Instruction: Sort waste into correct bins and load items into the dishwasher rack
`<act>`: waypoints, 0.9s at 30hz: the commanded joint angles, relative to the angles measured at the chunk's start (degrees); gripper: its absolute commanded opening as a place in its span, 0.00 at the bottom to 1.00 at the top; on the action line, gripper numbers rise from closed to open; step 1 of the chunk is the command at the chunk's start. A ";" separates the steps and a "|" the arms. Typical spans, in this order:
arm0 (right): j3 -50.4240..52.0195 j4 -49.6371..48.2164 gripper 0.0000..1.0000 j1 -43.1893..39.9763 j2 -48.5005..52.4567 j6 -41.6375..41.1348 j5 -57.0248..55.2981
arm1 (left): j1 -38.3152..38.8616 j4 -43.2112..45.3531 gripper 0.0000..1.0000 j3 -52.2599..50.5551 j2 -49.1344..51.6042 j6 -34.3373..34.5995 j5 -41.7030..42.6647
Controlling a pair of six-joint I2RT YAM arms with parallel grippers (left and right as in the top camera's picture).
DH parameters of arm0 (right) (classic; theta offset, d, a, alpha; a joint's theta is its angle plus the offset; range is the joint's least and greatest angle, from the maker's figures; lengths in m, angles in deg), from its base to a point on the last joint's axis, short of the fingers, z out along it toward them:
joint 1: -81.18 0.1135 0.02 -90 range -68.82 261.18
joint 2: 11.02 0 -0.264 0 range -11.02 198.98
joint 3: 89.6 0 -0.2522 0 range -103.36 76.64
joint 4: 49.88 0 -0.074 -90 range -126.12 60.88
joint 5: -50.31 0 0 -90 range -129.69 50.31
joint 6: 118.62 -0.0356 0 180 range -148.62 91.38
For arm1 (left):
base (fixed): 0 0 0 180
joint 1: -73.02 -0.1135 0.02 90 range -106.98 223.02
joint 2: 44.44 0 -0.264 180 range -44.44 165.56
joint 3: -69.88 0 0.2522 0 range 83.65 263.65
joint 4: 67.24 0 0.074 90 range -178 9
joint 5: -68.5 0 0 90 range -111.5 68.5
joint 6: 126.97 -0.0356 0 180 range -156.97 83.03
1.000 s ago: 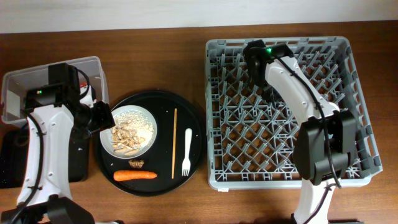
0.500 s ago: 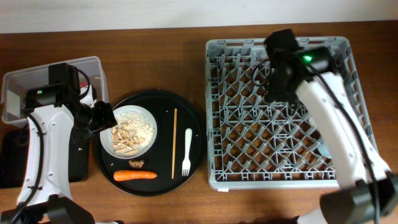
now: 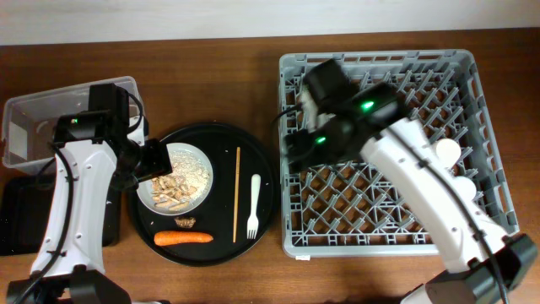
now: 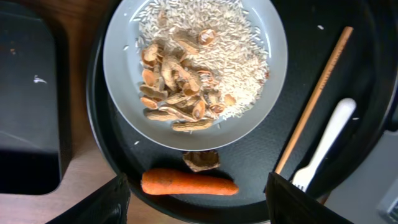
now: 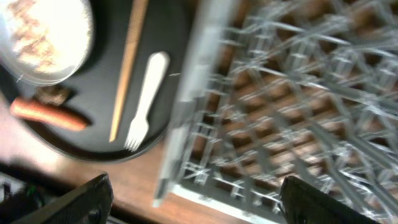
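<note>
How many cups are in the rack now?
2 white cups in the rack: one right of centre, the other just nearer the robot. The right arm may hide more.

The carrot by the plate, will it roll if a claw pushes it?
The carrot looks round and tapered, so a sideways push would probably roll it in a curve. It seems stiff, likely lifting whole. It may slide on the smooth black tray.
</note>
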 commanded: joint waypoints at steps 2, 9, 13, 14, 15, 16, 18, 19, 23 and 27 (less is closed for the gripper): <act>0.35 -3.74 0.89 9.49 5.25 -6.43 -0.35 | -0.83 -1.11 0.70 -0.46 -1.05 3.06 -5.62; 0.35 -8.28 0.89 17.42 16.00 -12.22 -1.53 | -4.66 -1.84 0.75 -0.46 -1.05 3.32 -4.90; 0.35 -8.90 0.88 19.08 21.46 -18.47 -4.94 | -4.79 -1.79 0.75 -0.46 -1.05 3.32 -4.52; 0.35 -9.01 0.86 19.08 22.91 -19.52 -5.60 | -4.79 -1.73 0.75 -0.46 -1.05 3.32 -4.50; 0.35 -9.31 0.84 19.08 23.96 -19.89 -5.97 | -4.79 -1.62 0.75 -0.46 -1.05 3.32 -4.50; 0.35 -9.94 0.82 19.08 25.33 -19.89 -5.95 | -4.79 -1.57 0.75 -0.46 -1.05 3.32 -4.50; 0.35 -10.47 0.77 19.08 27.08 -20.31 -6.01 | -4.79 -1.60 0.75 -0.46 -1.05 3.32 -4.50; 0.37 -10.71 0.73 19.08 27.96 -20.44 -6.03 | -4.79 -1.60 0.75 -0.46 -1.05 3.32 -4.52; 0.74 -11.26 0.69 19.08 30.58 -23.67 -6.86 | -4.79 -1.60 0.75 -0.46 -1.05 3.32 -4.52; 2.75 -13.35 0.54 19.08 30.82 -25.22 -7.50 | -4.79 -1.57 0.75 -0.46 -1.05 3.32 -4.50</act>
